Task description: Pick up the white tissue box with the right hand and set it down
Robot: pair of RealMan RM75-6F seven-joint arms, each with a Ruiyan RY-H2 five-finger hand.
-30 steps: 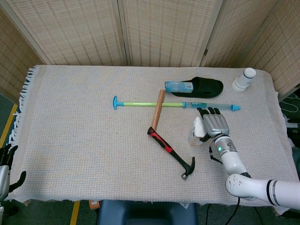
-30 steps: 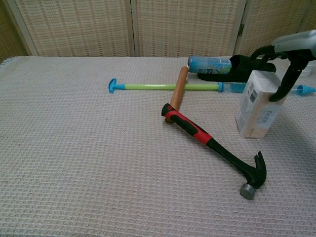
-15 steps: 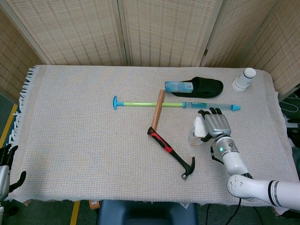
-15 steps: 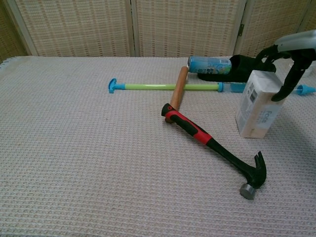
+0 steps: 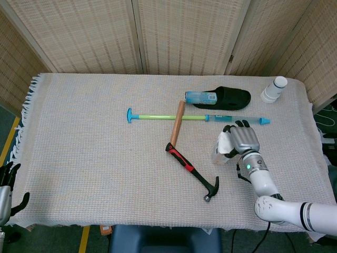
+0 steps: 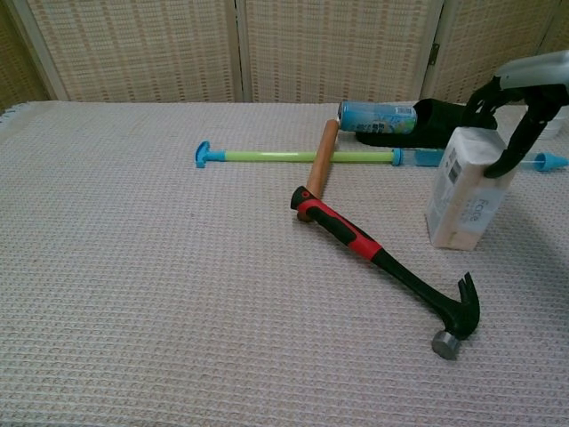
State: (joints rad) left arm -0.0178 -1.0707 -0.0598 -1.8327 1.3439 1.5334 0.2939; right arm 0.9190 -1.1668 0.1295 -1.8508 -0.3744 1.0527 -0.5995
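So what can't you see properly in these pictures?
- Right hand: chest view cuts its palm and arm off at the right edge.
- White tissue box: head view shows only part; the hand covers the rest.
- Left hand: head view shows only a bit at the left edge; absent from chest view.
- White bottle: label too small in head view.
- Black slipper: the blue can hides its heel.

We can make out grey lettering on the front face of the white tissue box [image 6: 466, 197] at the right of the chest frame, though we cannot read it with certainty. Its side panel carries small dark print, too fine to read.
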